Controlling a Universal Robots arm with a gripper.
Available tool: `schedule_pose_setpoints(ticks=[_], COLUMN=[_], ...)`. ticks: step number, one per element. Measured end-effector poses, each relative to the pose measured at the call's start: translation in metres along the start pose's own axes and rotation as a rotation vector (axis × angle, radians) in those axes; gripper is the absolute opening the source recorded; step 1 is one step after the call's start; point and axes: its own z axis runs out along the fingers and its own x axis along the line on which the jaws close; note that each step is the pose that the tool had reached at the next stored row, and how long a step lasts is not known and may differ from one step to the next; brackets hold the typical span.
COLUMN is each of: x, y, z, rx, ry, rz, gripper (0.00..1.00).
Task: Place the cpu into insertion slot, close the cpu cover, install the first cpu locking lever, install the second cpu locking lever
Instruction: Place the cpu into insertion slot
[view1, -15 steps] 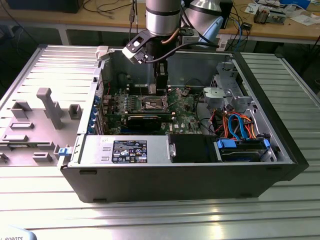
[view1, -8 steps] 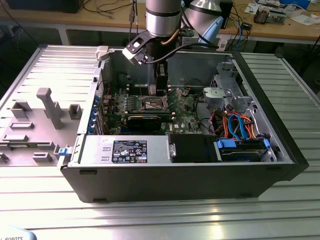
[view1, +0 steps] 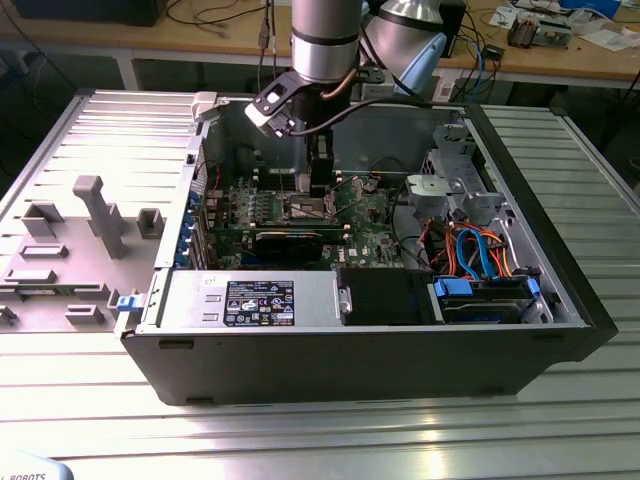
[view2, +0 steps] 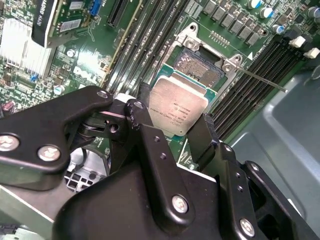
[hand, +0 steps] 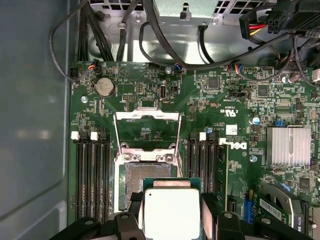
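Observation:
My gripper (hand: 171, 204) is shut on the cpu (hand: 171, 216), a flat silvery square held by its two opposite edges between black fingers (hand: 133, 205). In both wrist views the cpu (view2: 178, 106) hangs just above and partly over the insertion slot (view2: 201, 66), whose dark centre (hand: 143, 176) is exposed. The cpu cover (hand: 147, 116), a thin silver frame with a square window, stands flipped open beyond the slot. A thin metal locking lever (view2: 262, 80) sticks out beside the slot. In the exterior view the gripper (view1: 319, 187) reaches down into the open computer case (view1: 400, 345), over the green board.
Long black memory slots (hand: 91, 175) flank the socket on both sides. A finned heatsink (hand: 288, 146) and black cables (hand: 165, 37) lie nearby. A drive bay with blue and orange cables (view1: 480, 255) sits at the exterior view's right, a grey fixture plate (view1: 70, 240) at its left.

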Motion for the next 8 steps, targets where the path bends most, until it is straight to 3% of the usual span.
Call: schedule_pose_setpoints(ticks=[1,8], x=[0.0001,0.0001], y=[0.0000,0.0000], z=[0.0004,0.0005], rx=[0.0010,0.0010], ry=[0.0037,0.0035], rz=[0.002,0.001], gripper=[0.54,0.54])
